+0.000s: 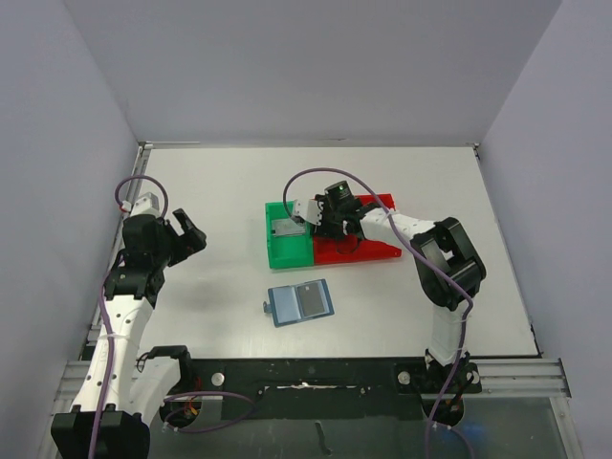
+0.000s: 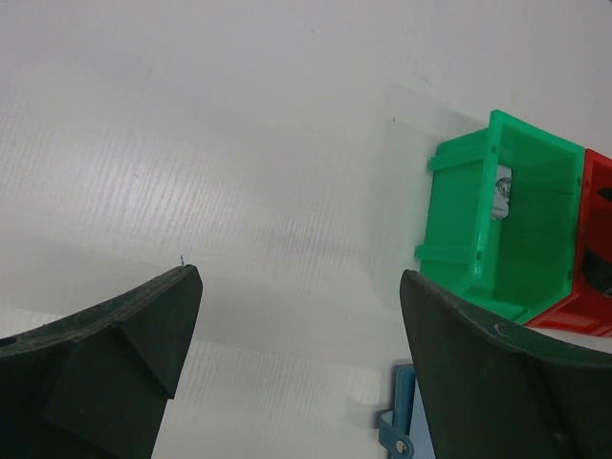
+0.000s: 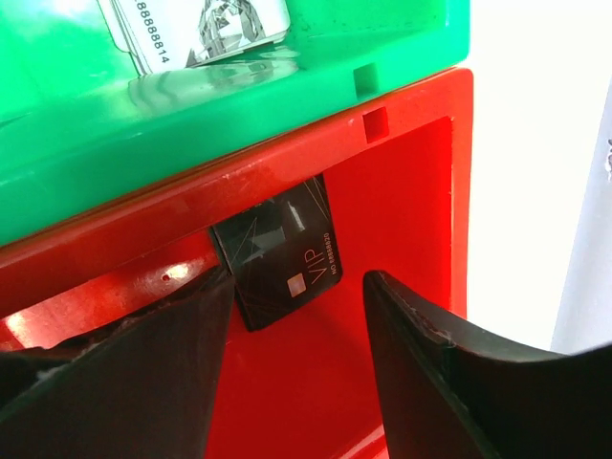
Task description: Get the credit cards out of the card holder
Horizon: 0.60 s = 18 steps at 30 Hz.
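Blue holder (image 1: 300, 302) apart from right tool (image 3: 298, 287)

My two arms are white shells linked by black joint housings. A purple cable (image 1: 105, 330) runs up my left arm (image 1: 122, 306) and loops over its wrist, beside a small white block (image 1: 143, 203). A second purple cable (image 1: 306, 176) arcs along my right arm (image 1: 432, 256). Each arm rises from a black base (image 1: 96, 430). My left gripper (image 1: 186, 234) and right gripper (image 1: 320, 225) are black. Up close, my left fingers (image 2: 105, 349) are thick matte-black wedges with angular facets. My right fingers (image 3: 143, 382) are the same black, with pale scuffs along their edges.
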Each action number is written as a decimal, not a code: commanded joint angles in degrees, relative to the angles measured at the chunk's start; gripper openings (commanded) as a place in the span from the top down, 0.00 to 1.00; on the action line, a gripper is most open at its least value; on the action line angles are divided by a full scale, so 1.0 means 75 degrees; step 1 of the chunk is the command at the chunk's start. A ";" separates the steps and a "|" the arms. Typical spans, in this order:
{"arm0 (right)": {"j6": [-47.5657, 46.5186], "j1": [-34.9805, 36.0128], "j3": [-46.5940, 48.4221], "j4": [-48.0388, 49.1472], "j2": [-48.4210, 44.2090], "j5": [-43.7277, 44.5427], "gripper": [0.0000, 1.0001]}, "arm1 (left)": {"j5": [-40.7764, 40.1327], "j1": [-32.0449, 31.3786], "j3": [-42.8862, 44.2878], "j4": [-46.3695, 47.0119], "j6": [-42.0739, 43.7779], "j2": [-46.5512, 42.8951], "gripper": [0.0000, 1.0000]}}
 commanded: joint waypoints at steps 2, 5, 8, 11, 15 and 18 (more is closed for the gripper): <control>0.0136 -0.0068 0.0365 -0.0054 -0.0047 -0.0210 0.42 | 0.0220 0.0051 0.0062 0.0529 0.0155 0.0030 0.15; 0.0156 -0.0075 0.0384 -0.0060 0.0018 -0.0170 0.41 | 0.0266 0.0044 0.0061 0.0529 0.0158 0.0065 0.15; 0.0338 -0.0078 0.0407 0.0029 -0.0021 -0.0166 0.41 | 0.0274 0.0043 0.0065 0.0527 0.0170 0.0079 0.15; 0.0612 -0.0068 0.0397 0.0231 -0.0278 -0.0299 0.41 | 0.0292 0.0042 0.0055 0.0541 0.0169 0.0080 0.15; 0.0964 -0.0045 0.0149 0.0759 -0.0902 -0.0294 0.40 | 0.0304 0.0047 0.0060 0.0542 0.0187 0.0087 0.15; 0.1335 -0.0013 -0.0347 0.1303 -0.1552 -0.0156 0.39 | 0.0310 0.0043 0.0045 0.0551 0.0196 0.0089 0.15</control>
